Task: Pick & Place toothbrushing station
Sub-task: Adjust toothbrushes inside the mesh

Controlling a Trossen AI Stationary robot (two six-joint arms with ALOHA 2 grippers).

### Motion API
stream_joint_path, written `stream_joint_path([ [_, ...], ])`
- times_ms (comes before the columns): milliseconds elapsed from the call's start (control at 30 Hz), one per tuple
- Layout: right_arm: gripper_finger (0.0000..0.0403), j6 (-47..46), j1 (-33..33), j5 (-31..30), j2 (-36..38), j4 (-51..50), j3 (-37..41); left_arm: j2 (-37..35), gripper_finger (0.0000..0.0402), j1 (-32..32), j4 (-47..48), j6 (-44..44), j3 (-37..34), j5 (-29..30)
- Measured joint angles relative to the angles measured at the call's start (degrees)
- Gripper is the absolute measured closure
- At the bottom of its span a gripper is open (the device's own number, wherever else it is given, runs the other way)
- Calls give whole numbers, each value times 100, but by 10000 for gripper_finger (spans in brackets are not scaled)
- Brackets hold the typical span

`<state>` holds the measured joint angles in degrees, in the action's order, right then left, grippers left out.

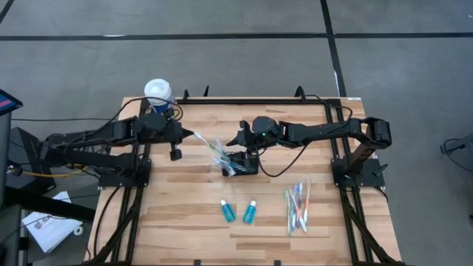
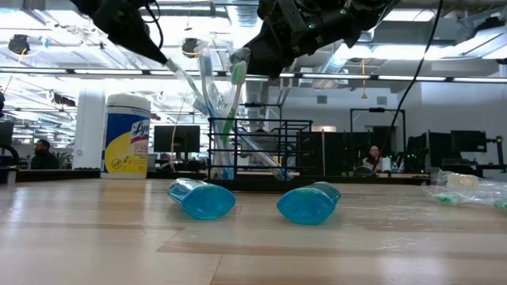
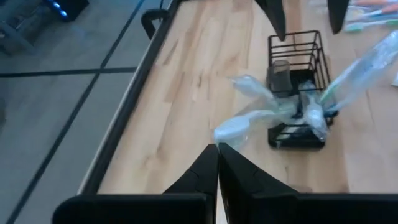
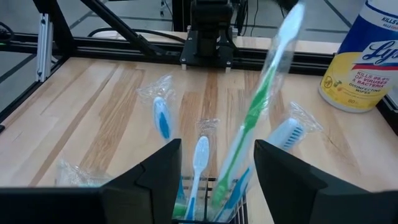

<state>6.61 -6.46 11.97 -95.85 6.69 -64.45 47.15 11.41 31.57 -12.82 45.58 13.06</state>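
The black wire-mesh basket [image 1: 242, 163] stands upright near the middle of the wooden table [image 1: 185, 214], slightly toward the far edge, and holds several plastic-wrapped toothbrushes [image 1: 219, 154] that lean out toward the left arm's side. In the low view the basket [image 2: 257, 150] appears behind two teal tubes [image 2: 202, 199], which lie on their sides on the table, apart from each other and nearer the front edge. In the high view these tubes [image 1: 228, 211] lie in front of the basket, and a loose bundle of blue, white and orange toothbrushes [image 1: 298, 207] lies further toward the right arm's side. The right gripper [image 4: 214, 168] is positioned directly above the basket with its fingers spread; a green-handled wrapped toothbrush [image 4: 261, 106] stands tilted between the fingers, and whether either finger touches it cannot be determined. The left gripper [image 3: 217, 165] is positioned above the table on the left side of the basket, near the wrapped brush ends, with its fingers pressed together and what appears to be the thin plastic wrapper of a toothbrush between them. A white-lidded round canister [image 1: 158, 94] with a yellow label stands at the far left corner of the table, beside the left arm
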Motion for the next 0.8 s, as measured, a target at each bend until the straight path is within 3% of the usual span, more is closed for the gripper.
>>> stream_joint_path([
  [233, 211, 1, 0, 0, 0, 20, 0, 298, 401, 172, -41, -178, 299, -540],
  [567, 213, 69, 0, 9, 0, 42, -6, 1074, 401, 169, -248, -408, 300, -572],
  [800, 210, 77, 0, 15, 0, 141, -9, 1185, 390, 169, -603, -400, 357, -645],
])
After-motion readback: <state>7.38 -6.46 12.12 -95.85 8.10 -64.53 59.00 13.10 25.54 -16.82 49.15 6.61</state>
